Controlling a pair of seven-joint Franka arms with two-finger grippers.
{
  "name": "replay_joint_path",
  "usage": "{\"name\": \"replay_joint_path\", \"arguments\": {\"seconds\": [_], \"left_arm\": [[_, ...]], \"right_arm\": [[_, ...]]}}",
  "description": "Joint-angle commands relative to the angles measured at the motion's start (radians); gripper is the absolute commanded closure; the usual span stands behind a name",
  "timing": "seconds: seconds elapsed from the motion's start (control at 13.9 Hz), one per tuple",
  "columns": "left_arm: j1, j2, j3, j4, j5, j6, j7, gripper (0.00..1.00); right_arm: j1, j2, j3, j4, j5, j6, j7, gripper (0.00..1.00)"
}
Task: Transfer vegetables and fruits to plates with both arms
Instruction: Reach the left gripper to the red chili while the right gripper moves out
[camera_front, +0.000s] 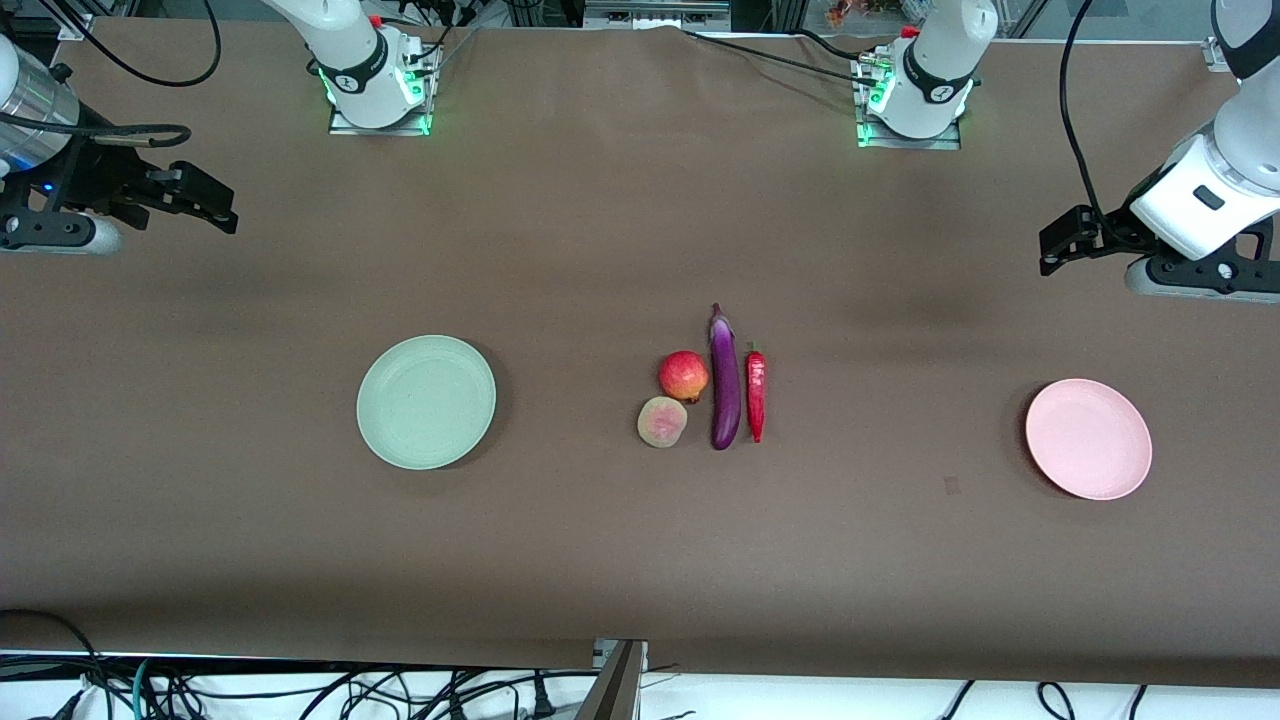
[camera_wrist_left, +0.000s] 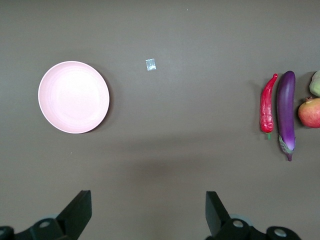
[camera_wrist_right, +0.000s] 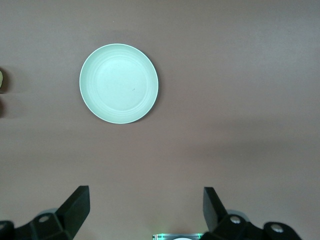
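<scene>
Both grippers, left gripper (camera_front: 1050, 245) and right gripper (camera_front: 222, 205), hang wide open and empty, so watch that you don't nudge the round red fruit (camera_front: 683, 375) when grasping the touching long glossy purple eggplant (camera_front: 725, 385).

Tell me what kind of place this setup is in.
Probably a robotics lab: a brown-covered table with two bolted-down arm bases, loose cables along its edge, and an eggplant laid out between a green plate and a pink plate.

A wide table (camera_front: 600, 200) under a matte brown cover fills the scene, softly shadowed in bands. Black cables (camera_front: 300, 690) tangle along a white strip at the edge nearest the front camera; a small pale scrap (camera_wrist_left: 150, 64) lies on the cover.
</scene>
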Motion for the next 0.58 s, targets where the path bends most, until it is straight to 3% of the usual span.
{"name": "replay_joint_path", "arguments": {"seconds": [0.0, 0.51], "left_arm": [[0.011, 0.017, -0.008, 0.038, -0.018, -0.026, -0.005, 0.00], [-0.001, 0.048, -0.009, 0.039, -0.025, -0.078, -0.002, 0.00]], "right_arm": [[-0.007, -0.002, 0.001, 0.006, 0.016, -0.007, 0.011, 0.00], [-0.006, -0.002, 0.001, 0.006, 0.014, 0.007, 0.013, 0.00]]}}
